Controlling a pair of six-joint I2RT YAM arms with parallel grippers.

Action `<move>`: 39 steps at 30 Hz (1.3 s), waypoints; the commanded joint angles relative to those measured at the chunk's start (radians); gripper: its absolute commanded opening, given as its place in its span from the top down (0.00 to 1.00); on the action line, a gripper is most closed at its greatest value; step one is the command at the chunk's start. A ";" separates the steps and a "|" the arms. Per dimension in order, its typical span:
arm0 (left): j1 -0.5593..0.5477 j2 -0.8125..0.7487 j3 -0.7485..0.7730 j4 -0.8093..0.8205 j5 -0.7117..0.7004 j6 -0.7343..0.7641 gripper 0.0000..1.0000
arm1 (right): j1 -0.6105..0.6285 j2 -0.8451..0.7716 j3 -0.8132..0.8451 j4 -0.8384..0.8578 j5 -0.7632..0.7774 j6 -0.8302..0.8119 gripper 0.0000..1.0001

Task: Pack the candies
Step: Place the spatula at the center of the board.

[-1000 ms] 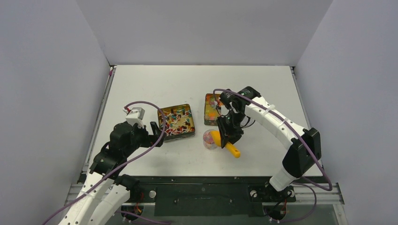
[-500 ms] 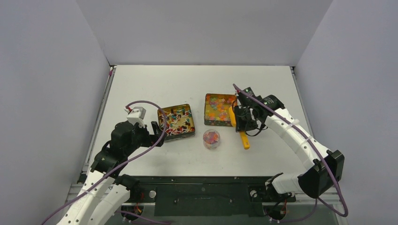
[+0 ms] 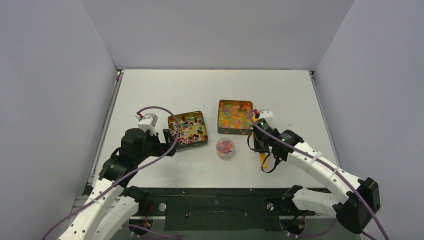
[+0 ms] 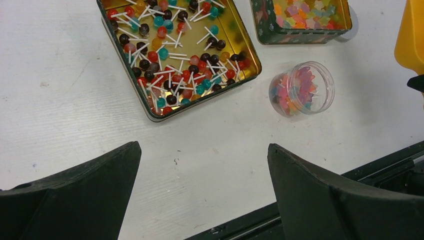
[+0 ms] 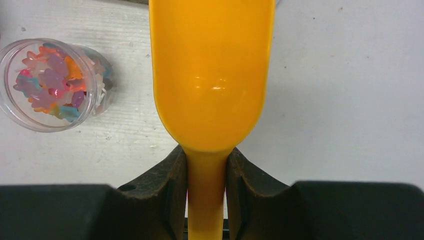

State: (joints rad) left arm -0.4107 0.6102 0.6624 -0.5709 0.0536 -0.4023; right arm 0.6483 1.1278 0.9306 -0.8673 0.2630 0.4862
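While small pastel star-shaped candies (image 5: 47, 82) fill the clear round plastic jar (image 5: 101, 97) mid-table, more of the same kind sit in the square dark-walled tin (image 4: 300, 35) at the jar's 1 o'clock, near but not touching. The gold rectangular tin (image 4: 231, 37) of ball lollipops on white sticks is at the jar's 10 o'clock. The right gripper (image 5: 206, 167) is clenched on the handle of the orange plastic scoop (image 5: 212, 75) at the jar's 3 o'clock, scoop bowl toward 12, apart from the jar. The left gripper (image 4: 202, 165) has its fingers spread wide and grasps nothing, hanging at the lollipop tin's 9 o'clock over the white table (image 3: 170, 90).
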 commanded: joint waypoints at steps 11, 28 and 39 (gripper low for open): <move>0.003 0.014 0.011 0.054 0.005 0.015 0.04 | 0.140 -0.135 -0.338 0.321 0.296 0.371 1.00; 0.000 0.023 0.011 0.052 -0.001 0.010 0.04 | 0.090 -0.021 -0.469 0.474 0.255 0.452 1.00; -0.004 0.032 0.011 0.049 -0.007 0.009 0.04 | 0.018 -0.036 -0.507 0.490 0.205 0.445 0.87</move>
State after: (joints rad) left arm -0.4107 0.6460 0.6624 -0.5713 0.0532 -0.4026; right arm 0.6949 1.1088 0.4404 -0.4156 0.4683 0.9180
